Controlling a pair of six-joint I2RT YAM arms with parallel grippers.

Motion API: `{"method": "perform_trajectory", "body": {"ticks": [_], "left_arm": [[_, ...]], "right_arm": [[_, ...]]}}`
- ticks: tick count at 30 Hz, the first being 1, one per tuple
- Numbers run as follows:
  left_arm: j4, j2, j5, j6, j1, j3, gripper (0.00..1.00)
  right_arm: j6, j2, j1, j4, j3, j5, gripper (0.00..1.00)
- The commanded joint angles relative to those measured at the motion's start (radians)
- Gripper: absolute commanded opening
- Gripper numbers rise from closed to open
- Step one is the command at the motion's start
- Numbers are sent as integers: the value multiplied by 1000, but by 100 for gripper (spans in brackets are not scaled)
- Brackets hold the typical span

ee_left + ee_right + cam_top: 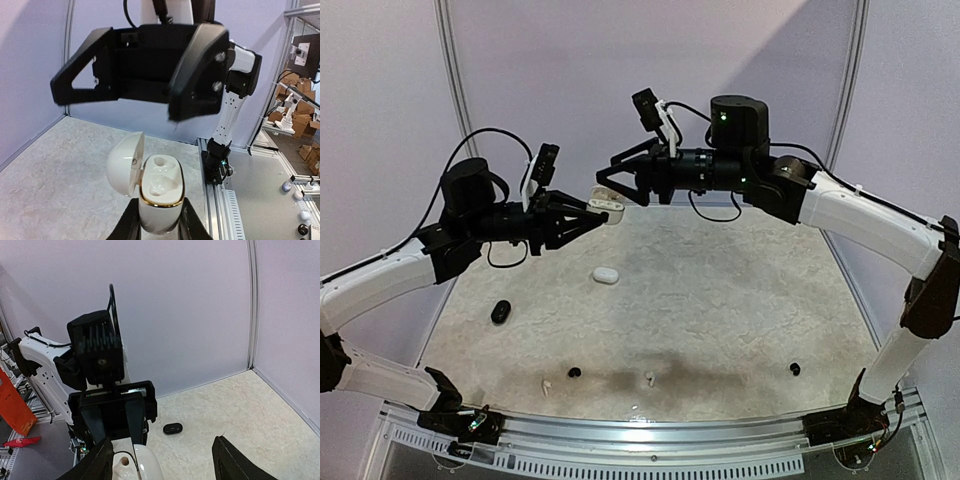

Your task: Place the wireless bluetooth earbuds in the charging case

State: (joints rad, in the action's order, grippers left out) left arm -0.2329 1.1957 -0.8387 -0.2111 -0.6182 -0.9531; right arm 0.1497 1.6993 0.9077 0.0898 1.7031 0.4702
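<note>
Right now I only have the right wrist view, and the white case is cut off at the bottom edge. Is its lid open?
Observer: Yes. The left wrist view shows the charging case clamped in the left pincer, with its lid swung open to one side.
Operator: Anything seated in it?
Observer: No. Both wells look empty.
Operator: So where are the earbuds?
Observer: In the top view I can see four along the near side of the table: a white earbud, a black earbud, a second white earbud and a second black earbud off to the right.
</note>
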Motion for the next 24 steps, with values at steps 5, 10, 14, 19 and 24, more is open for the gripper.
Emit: {"method": "perform_trajectory", "body": {"ticks": [5,10,14,19,24], "left_arm": [[-58,-24,110,-79,13,49,0],[-37,-59,255,-79,31,89,0],[1,-109,332,-59,49,130,0],[7,-180,367,-56,78,197,0],[-24,-247,369,-55,92,272,0]], "right_arm": [[189,-22,-60,13,56,-98,76],[293,-20,-75,418,107,-467,67],[455,36,-71,787,107,-644,59],[563,129,35,987,87,-655,62],[651,262,120,1062,91,-583,65]]}}
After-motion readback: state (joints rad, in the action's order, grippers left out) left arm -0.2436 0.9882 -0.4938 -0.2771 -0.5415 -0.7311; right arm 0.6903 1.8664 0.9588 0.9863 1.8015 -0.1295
